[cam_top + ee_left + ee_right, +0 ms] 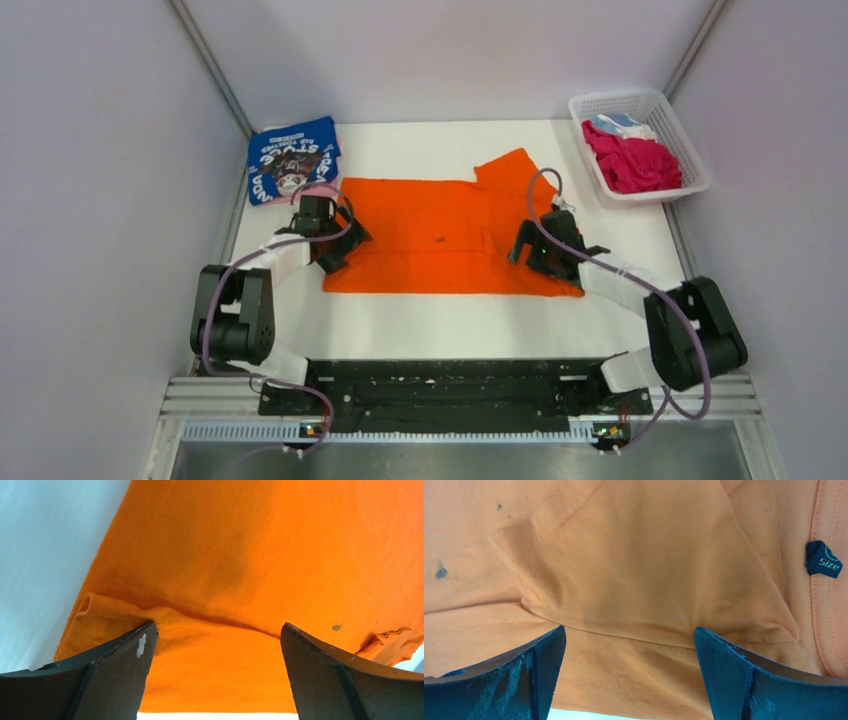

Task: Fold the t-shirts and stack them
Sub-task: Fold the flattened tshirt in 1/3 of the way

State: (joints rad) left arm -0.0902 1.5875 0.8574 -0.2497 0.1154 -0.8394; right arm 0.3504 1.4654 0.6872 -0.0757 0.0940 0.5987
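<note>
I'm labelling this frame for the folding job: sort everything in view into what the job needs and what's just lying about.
For the job: orange t-shirt, spread mid-table; blue printed t-shirt, folded at far left; magenta cloth and light-blue cloth, bunched in the white basket.
Lying about: white basket; table.

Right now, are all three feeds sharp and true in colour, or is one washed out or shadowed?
Top view: sharp, even light, orange shirt vivid. Left wrist view: shirt saturated, a soft shadow band across the cloth, table at the bottom edge blown white. Right wrist view: washed out, the shirt looks pale peach and the fingers bluish, though the size tag is readable.
</note>
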